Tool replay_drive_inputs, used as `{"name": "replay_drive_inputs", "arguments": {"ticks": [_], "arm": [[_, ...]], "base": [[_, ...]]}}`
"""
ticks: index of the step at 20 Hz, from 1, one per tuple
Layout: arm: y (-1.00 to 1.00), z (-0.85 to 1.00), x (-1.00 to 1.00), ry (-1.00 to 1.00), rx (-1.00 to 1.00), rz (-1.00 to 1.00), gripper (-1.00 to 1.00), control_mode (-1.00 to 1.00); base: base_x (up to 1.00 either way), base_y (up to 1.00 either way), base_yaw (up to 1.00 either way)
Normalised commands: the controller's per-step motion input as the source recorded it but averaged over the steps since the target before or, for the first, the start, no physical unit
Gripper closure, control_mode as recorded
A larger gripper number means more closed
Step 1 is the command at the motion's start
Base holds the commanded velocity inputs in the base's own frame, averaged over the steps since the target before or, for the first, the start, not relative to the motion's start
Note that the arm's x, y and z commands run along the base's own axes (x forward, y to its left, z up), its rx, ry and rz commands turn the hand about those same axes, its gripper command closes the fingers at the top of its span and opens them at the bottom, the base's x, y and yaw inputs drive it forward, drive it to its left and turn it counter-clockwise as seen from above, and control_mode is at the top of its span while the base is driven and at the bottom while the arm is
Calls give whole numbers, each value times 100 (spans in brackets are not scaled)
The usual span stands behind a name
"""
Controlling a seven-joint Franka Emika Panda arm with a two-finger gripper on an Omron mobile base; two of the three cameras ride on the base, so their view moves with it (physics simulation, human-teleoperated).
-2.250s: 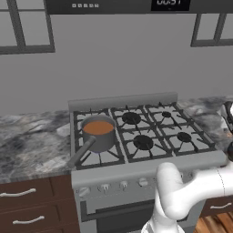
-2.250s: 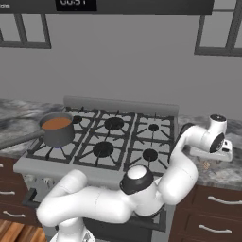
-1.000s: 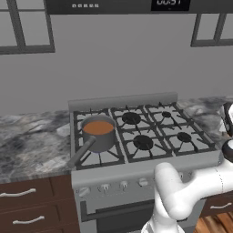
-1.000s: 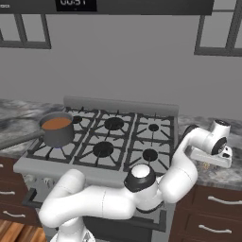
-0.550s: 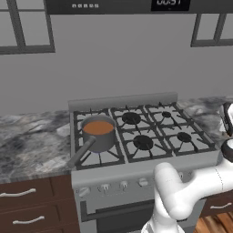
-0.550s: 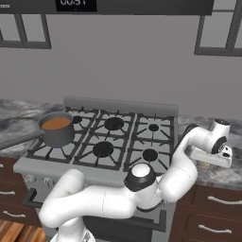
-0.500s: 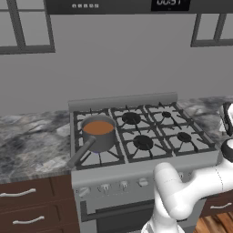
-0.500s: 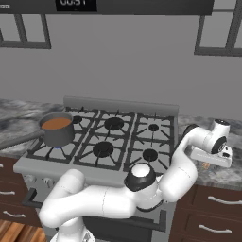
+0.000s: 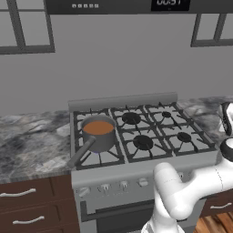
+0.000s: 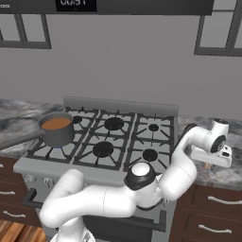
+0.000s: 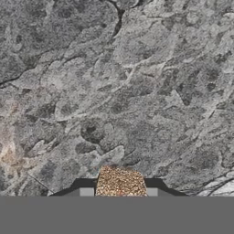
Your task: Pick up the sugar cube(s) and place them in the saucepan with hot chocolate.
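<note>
A brown, grainy sugar cube [image 11: 119, 181] sits on the grey marbled counter [image 11: 114, 91], right between my two dark fingertips [image 11: 85, 186]. My gripper [image 11: 119, 188] is shut on its sides. In the right base view the hand [image 10: 213, 150] hangs low over the counter to the right of the stove. The saucepan with hot chocolate [image 9: 98, 132] stands on the front left burner with its dark handle pointing front-left, far across the stove from the hand; it also shows as the saucepan [image 10: 56, 128] in the right base view.
A gas stove [image 10: 106, 142] with several black grated burners lies between the hand and the saucepan. A grey wall with windows rises behind it. Marbled counter [image 9: 32, 145] extends on both sides of the stove, with brown drawers below.
The hand has sunk a little toward the counter right of the stove since the earliest frames and has held still for the last second. The saucepan has not moved.
</note>
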Motion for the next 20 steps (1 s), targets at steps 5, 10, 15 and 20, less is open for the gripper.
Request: {"name": "replay_drive_inputs", "arguments": {"ticks": [5,10,15,20], "arm": [[0,-2,0,3,0,0,100,-100],[4,40,-41,-7,1,0,100,-100],[49,86,-62,-9,0,0,100,-100],[88,92,-57,-13,0,0,100,-100]], "base": [[0,0,0],[0,0,0],[0,0,0],[0,0,0]]}}
